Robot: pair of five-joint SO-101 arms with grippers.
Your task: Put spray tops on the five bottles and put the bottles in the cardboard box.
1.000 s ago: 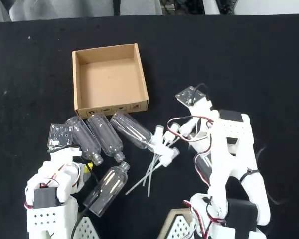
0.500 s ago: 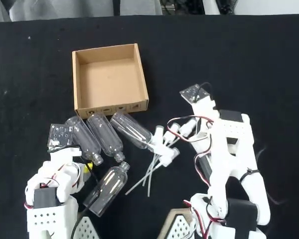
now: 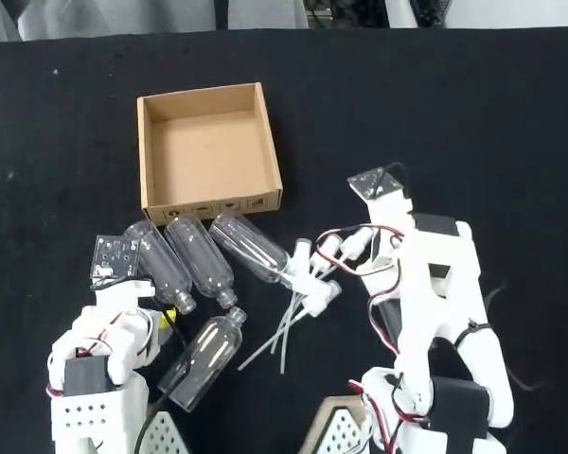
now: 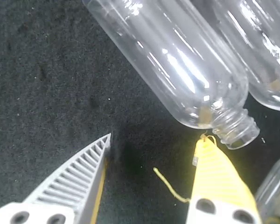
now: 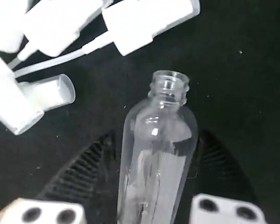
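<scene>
Clear thin plastic bottle, lying between my right gripper's part-open jaws, looks light, slick, crushable; I'd squeeze gently. Lower left of the high view, my left gripper gapes empty.

There is one cardboard box. There are five bottles. Three lie side by side just in front of the box: a first bottle, a second bottle and a third bottle. A fourth bottle lies farther out from the box. A fifth bottle is near the spray tops. The spray tops lie in one heap near the box's front corner. They look like five, but they cross each other, so I cannot be sure. There are two arms, a left arm and a right arm.
</scene>
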